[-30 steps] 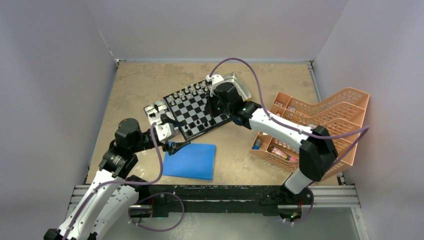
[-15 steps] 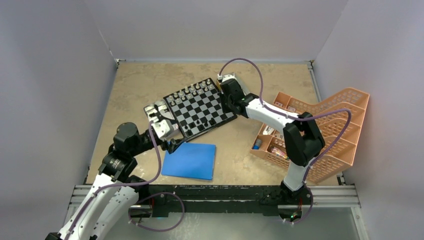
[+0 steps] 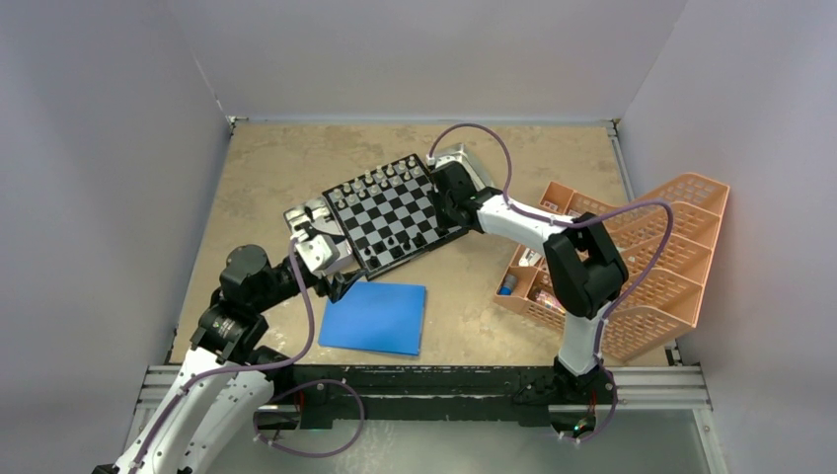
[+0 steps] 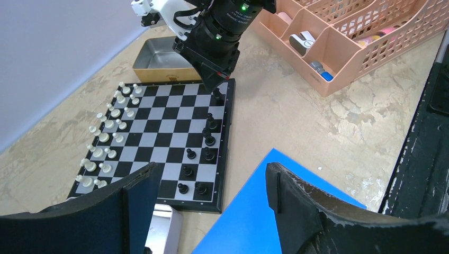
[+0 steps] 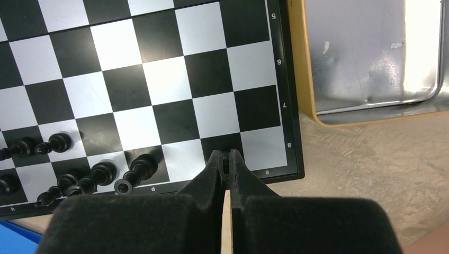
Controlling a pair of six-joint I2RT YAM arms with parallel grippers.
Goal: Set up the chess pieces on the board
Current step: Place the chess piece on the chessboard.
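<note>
L hand (image 4: 212,174) wide, R hand (image 5: 226,159) closed

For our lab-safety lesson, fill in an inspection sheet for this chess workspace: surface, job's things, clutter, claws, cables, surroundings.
Surface: tan mottled table.
Job's things: board; silvery-white pieces in two rows along one edge; black pieces only partly set opposite.
Clutter: blue sheet, left metal tray, right metal tray, orange basket holding oddments.
Claws: left claw open, empty; right claw shut over a board corner.
Cables: purple cables loop along both arms.
Surroundings: plain pale walls; black rail.
</note>
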